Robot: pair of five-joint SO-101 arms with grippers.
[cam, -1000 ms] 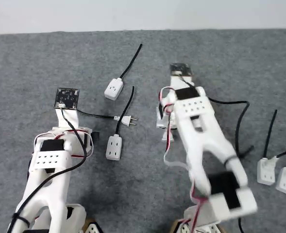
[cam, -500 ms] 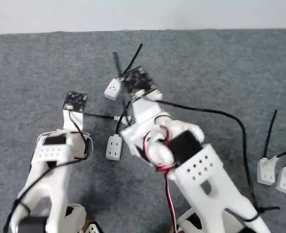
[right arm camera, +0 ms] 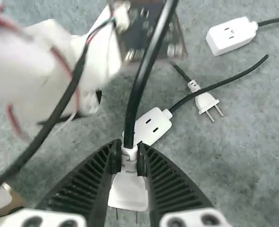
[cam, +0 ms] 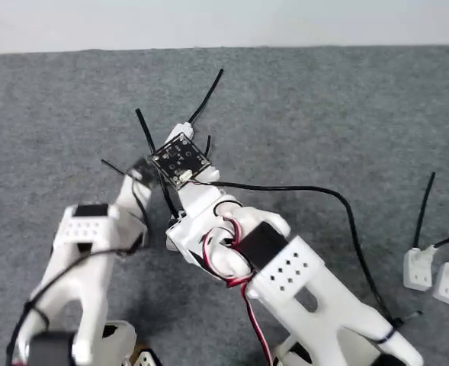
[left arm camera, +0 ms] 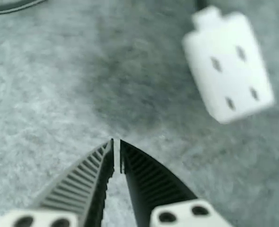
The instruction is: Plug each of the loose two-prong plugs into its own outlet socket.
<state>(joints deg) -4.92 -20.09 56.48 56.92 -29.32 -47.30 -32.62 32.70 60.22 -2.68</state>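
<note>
Grey carpet (cam: 323,99), nothing looks plugged in yet: right gripper (right arm camera: 127,145) clamps one plug (right arm camera: 128,189), left gripper (left arm camera: 116,144) pinched together empty, spare sockets (cam: 420,268) at 4 o'clock.

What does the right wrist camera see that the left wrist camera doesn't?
Extra in the right wrist view: the right claw pinching a white plug on a black cord, a loose plug lying flat, and the other arm. Extra in the left wrist view: the left claw, shut with nothing in it. Both: grey carpet and white sockets, a lone socket in the left wrist view, a near socket and a far socket in the right.
</note>
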